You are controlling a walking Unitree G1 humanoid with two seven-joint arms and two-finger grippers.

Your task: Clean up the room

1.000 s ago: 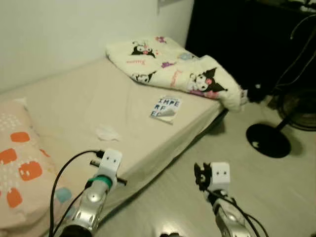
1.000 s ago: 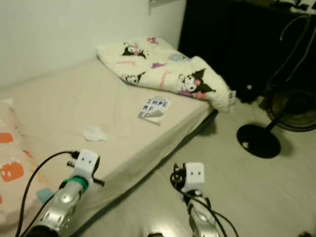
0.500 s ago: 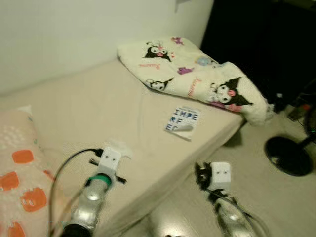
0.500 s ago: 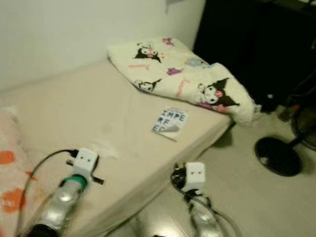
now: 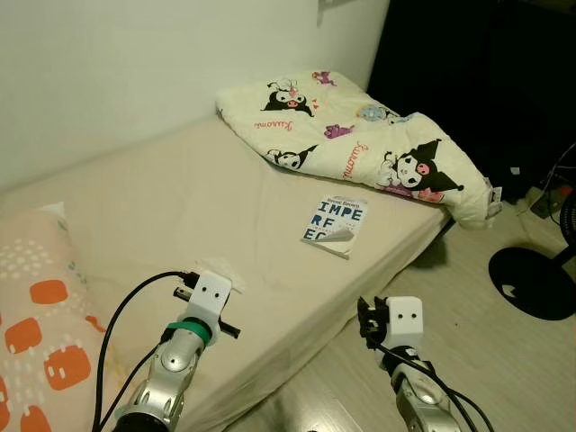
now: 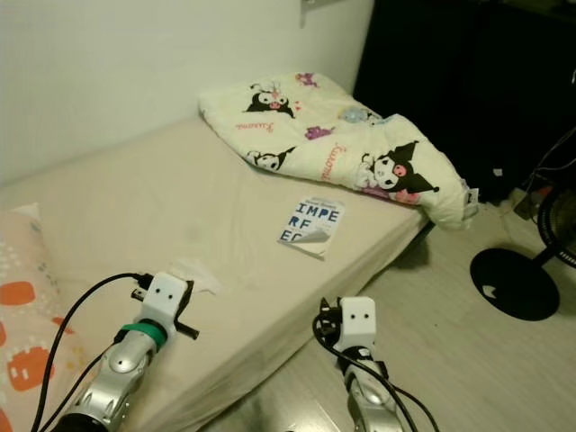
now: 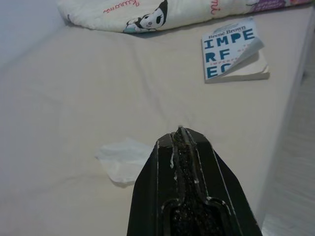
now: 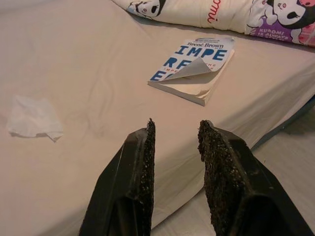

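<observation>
Left wrist view: closed left claw (image 7: pixel 180 132) hovers just beside the crumpled tissue (image 7: pixel 123 158) on the bed (image 7: pixel 74 88).

The bed (image 5: pixel 162 207) offers open sheet across its middle, from the wall edge to the floor-side edge. Obstacles: a folded cartoon-print blanket (image 5: pixel 351 139) fills the foot end; a paperback book (image 5: pixel 335 225) lies near the floor-side edge; a crumpled tissue (image 6: pixel 193 274) lies mid-bed near that edge; a pillow (image 5: pixel 40 333) covers the head end. A fan base (image 5: pixel 535 283) stands on the floor beyond the foot corner.
</observation>
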